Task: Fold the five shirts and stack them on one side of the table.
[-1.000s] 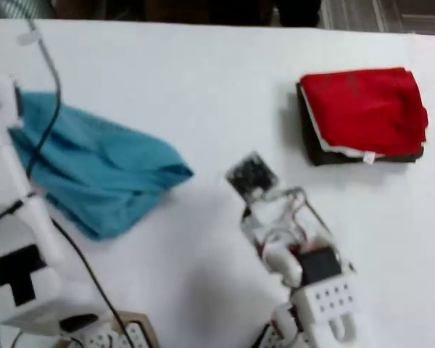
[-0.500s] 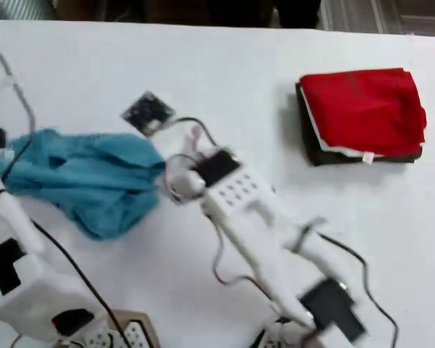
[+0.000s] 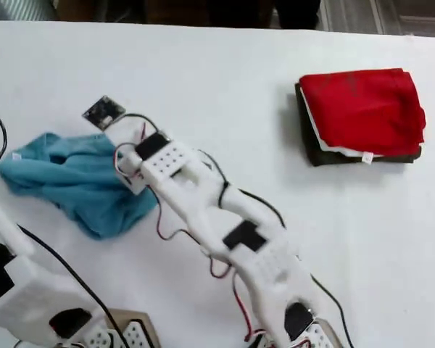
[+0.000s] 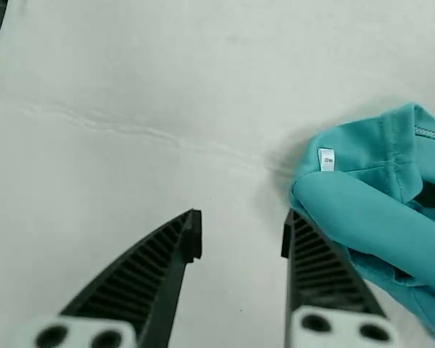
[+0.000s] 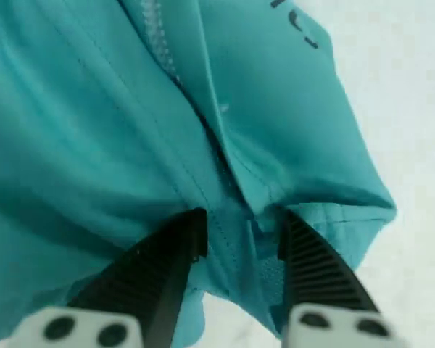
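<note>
Across the worktop (image 3: 225, 65) lies a folded red-topped stack (image 3: 362, 109). Right jaws gape over the crumpled teal shirt (image 5: 130, 109); left jaws gape just beside it.

Table (image 3: 225, 72): plain white, unpatterned.
Teal shirt (image 3: 72, 185): solid turquoise; small white label (image 4: 325, 159) at one edge, dark lettering (image 5: 301, 32) on one panel.
Well apart from the teal shirt: red shirt (image 3: 362, 105), solid, over a black shirt (image 3: 326, 158), thin white layer (image 3: 312, 123) between.
Right arm (image 3: 225, 217), over the teal shirt: white shell, black blocks, red and black wires.
Left gripper (image 4: 239, 235), right gripper (image 5: 239, 235): black ribbed fingers, white bases.
</note>
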